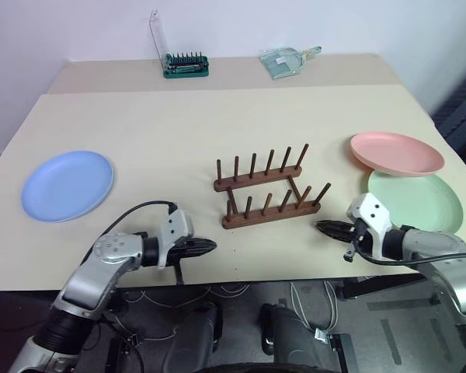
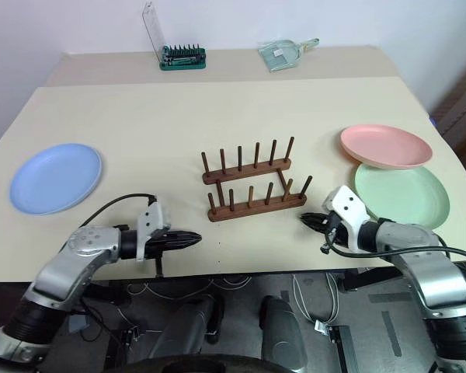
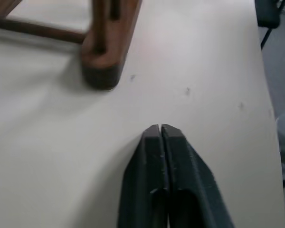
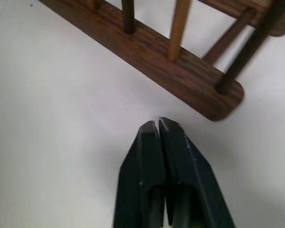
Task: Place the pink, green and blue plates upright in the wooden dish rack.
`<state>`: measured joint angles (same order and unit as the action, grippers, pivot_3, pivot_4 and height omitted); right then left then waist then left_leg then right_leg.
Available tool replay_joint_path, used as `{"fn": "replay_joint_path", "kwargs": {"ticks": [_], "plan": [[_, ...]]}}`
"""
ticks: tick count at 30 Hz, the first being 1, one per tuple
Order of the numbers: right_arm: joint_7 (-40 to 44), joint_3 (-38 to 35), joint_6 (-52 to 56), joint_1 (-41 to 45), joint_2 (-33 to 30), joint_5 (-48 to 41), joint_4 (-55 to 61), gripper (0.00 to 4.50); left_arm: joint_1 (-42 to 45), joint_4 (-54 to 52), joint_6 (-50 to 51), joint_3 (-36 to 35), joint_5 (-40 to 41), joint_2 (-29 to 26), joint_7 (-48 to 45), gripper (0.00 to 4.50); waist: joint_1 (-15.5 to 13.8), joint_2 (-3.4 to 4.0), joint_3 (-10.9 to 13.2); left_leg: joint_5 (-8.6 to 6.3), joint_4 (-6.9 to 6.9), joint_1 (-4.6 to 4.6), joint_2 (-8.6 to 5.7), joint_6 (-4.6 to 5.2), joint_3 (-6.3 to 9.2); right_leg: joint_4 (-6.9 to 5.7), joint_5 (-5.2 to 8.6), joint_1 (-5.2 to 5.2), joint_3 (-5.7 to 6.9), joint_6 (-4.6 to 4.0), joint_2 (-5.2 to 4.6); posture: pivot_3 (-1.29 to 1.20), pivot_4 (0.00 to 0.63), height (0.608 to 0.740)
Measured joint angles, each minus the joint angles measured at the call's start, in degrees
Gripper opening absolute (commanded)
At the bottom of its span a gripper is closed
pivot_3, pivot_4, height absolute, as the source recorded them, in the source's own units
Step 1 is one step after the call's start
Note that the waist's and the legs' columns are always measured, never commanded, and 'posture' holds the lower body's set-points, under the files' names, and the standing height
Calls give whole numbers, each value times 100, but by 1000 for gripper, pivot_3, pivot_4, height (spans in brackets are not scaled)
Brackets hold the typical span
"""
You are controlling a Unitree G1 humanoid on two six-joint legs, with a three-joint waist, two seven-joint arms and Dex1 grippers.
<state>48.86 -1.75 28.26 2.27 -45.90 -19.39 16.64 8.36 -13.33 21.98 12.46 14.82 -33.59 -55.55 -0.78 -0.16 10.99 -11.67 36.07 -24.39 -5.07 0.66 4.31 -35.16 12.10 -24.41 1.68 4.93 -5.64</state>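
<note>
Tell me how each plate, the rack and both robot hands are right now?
blue plate: flat on table, alone
pink plate: lying flat, rim overlapping the green one
green plate: flat on table
wooden dish rack: empty, standing upright
left gripper: shut, holding nothing
right gripper: shut, holding nothing

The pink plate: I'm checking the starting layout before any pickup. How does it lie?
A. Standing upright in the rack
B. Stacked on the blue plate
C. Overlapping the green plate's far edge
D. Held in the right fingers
C: the pink plate rests over the far edge of the green plate at the table's right side, well clear of the empty rack.
</note>
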Motion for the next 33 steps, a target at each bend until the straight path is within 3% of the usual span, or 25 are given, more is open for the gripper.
{"fn": "replay_joint_path", "kwargs": {"ticks": [5, 16, 26, 33], "plan": [[-335, 548, 3, 447, 213, 479, -40, 26, 222, 269, -173, 160, -304, 517, 523, 0, -11, 0, -1, 0, 4, 0, -2, 0, 0, 0, -1, 1, 2, 1, 1, 0, 150, 740], [-589, 763, -647, 938, 608, 1147, -878, 26, 614, 1039, -670, 92, -735, 988, 1622, 0, 11, -4, -8, 2, 7, 19, 0, 0, 0, -9, -2, 14, 2, 6, 9, 0, 150, 740], [-709, 785, -1373, 1300, 892, 1475, -1689, 26, 795, 1365, -783, -25, -815, 1087, 1887, 0, 6, -6, -11, 11, 7, 24, -1, 12, 0, -11, -18, 17, 5, 12, 11, 0, 150, 740], [-459, 623, -1498, 1025, 646, 1372, -1506, 26, 754, 1263, -731, -40, -787, 1019, 1828, 0, 2, -6, -11, 11, 4, 22, -2, 12, -1, -10, -15, 16, 4, 14, 9, 0, 150, 740]]}}
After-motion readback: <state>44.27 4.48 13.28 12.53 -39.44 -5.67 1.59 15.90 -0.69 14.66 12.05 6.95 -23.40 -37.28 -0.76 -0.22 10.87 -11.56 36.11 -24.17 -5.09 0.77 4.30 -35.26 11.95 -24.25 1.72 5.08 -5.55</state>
